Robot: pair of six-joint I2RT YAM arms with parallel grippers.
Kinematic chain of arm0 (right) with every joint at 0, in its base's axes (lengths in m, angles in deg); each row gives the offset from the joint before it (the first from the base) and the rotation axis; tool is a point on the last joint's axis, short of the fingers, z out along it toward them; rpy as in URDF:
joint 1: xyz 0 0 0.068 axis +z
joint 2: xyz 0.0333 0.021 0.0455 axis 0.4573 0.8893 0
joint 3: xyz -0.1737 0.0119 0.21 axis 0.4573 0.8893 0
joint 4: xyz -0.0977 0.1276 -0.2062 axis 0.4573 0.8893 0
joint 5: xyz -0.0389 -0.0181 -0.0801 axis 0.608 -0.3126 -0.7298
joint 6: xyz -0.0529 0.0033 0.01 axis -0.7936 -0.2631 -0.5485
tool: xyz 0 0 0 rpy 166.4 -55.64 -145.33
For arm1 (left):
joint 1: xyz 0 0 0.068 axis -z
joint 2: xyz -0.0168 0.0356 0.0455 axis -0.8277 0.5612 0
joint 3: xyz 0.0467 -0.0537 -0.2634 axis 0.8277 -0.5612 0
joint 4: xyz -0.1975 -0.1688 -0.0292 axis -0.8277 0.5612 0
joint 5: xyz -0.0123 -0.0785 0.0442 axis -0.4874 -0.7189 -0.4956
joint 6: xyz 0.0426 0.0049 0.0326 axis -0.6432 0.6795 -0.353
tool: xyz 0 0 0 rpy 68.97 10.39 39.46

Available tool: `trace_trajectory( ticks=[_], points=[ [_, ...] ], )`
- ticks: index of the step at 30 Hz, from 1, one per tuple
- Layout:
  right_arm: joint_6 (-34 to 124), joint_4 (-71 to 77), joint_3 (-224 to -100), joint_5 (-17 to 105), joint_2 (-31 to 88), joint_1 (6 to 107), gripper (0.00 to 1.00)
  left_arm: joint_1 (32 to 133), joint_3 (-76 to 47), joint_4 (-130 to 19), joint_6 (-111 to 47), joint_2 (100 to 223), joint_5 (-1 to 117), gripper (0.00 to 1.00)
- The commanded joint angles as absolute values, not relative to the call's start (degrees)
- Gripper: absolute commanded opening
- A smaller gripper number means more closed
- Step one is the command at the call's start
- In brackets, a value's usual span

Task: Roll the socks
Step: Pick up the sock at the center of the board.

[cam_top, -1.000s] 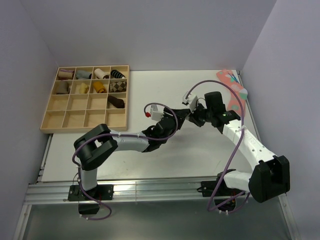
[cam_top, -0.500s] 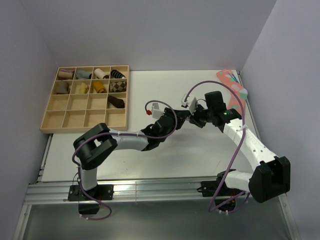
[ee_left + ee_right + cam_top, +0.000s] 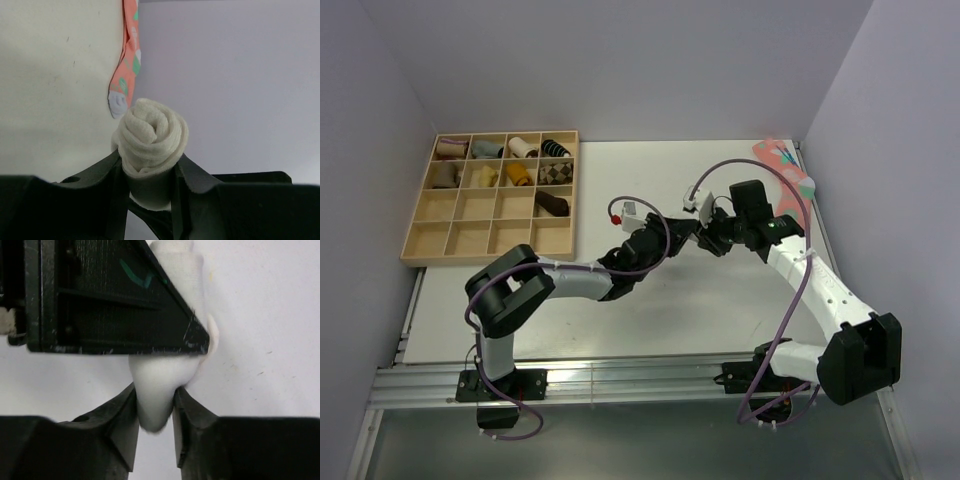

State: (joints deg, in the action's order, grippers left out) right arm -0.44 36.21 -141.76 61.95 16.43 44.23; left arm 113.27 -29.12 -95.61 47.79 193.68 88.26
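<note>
The white worktop (image 3: 670, 180) carries a wooden tray (image 3: 485, 257) of sock rolls far left and a coral sock (image 3: 785, 175) far right, neither in the way. Mid-worktop the arms meet. The left gripper (image 3: 150, 175) has stayed in place, its jaws clamped on the socks (image 3: 152, 135), now a tight white roll, so the rolling looks done. The right gripper (image 3: 155, 407) narrowly flanks the roll's tail; whether it pinches, I cannot tell.
</note>
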Motion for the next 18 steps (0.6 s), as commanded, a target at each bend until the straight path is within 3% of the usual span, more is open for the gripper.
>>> trace_trajectory(
  ticks=[1,8,13,18],
  points=[
    [4.1,38.2,-145.7,64.2,16.3,45.1,0.39,111.1,-30.8,-99.8,44.2,191.3,89.0,0.0],
    [6.8,39.1,-149.7,63.4,16.0,44.3,0.53,109.0,-33.6,-98.8,42.2,187.4,88.9,0.0],
    [7.4,39.2,-150.8,62.4,15.1,43.7,0.55,106.0,-39.1,-96.9,40.5,179.8,89.6,0.0],
    [6.2,38.2,-149.3,63.4,15.2,41.6,0.55,95.5,-48.0,-91.2,34.3,165.5,86.2,0.0]
  ],
)
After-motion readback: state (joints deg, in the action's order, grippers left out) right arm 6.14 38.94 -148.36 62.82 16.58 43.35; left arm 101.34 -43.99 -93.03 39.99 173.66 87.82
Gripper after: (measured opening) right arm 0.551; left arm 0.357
